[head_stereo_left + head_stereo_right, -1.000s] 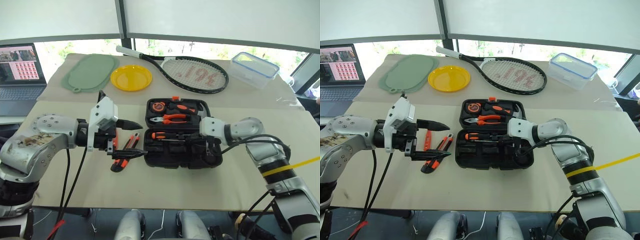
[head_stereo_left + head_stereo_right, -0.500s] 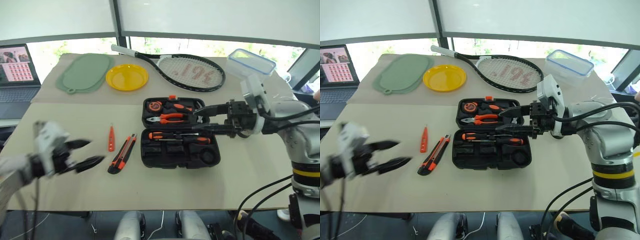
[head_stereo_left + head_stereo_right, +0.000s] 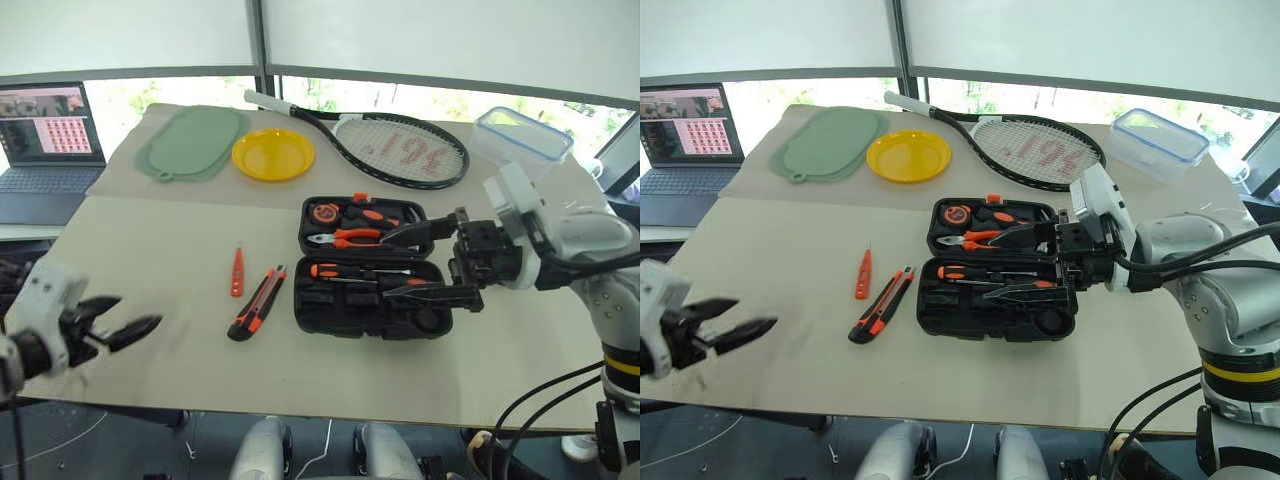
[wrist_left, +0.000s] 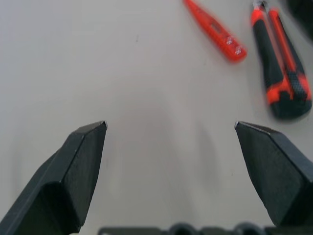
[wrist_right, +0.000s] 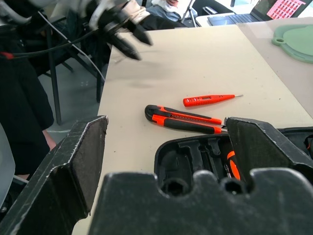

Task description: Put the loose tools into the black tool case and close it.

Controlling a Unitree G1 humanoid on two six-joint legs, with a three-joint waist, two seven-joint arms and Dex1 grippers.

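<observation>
beside the open black tool case (image 3: 370, 270) lie utility knife (image 3: 256, 303) and tester screwdriver (image 3: 238, 271); both grippers wide, empty.

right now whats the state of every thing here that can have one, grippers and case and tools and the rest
black tool case: open, lid flat on the table
left gripper: open, empty
right gripper: open, empty, above the case
utility knife: loose on the table, beside the case
tester screwdriver: loose on the table
screwdriver: seated in the case
laptop: open, screen lit
clear container: lid on
</observation>
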